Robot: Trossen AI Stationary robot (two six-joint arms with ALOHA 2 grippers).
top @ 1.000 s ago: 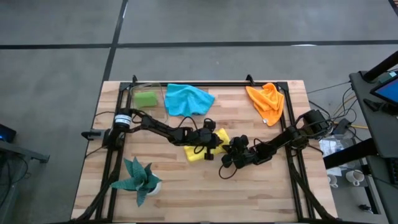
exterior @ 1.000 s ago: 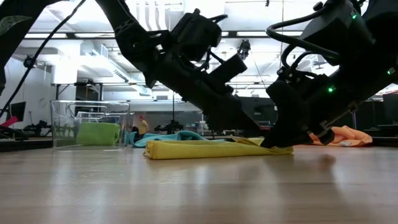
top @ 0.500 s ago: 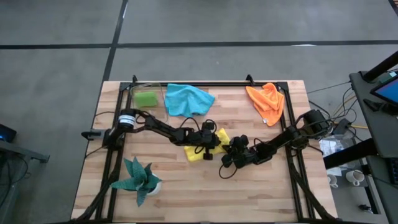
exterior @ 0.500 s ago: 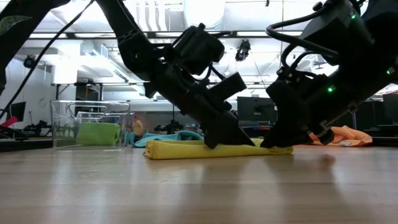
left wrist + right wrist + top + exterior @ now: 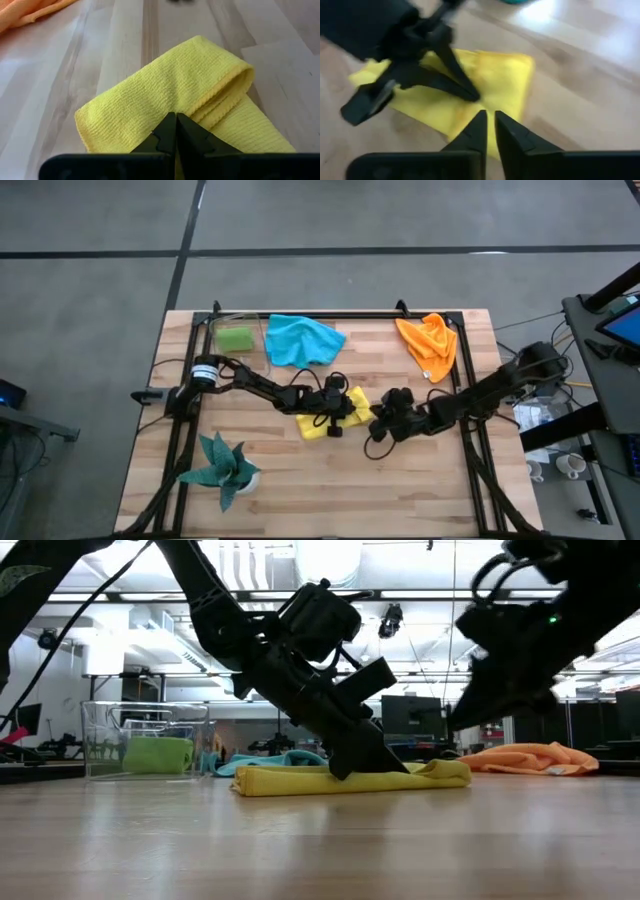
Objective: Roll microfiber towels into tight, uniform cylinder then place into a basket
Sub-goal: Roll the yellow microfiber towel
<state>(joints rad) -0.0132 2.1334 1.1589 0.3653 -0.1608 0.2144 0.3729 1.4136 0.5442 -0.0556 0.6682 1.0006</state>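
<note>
The yellow towel point(image 5: 328, 414) lies folded flat mid-table, soft and floppy, likely to spring open; best pinched along a folded edge. The left gripper point(image 5: 333, 418), pressed together, pins it down. The right gripper point(image 5: 383, 424) hovers just beside, fingers barely parted, holding nothing.

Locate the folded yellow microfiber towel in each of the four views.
High view: folded yellow microfiber towel at table centre, under the left tool.
Low view: flat at middle.
Left wrist view: fills the centre.
Right wrist view: centre.
Shared landmark: the left tool pressing on it.
</note>
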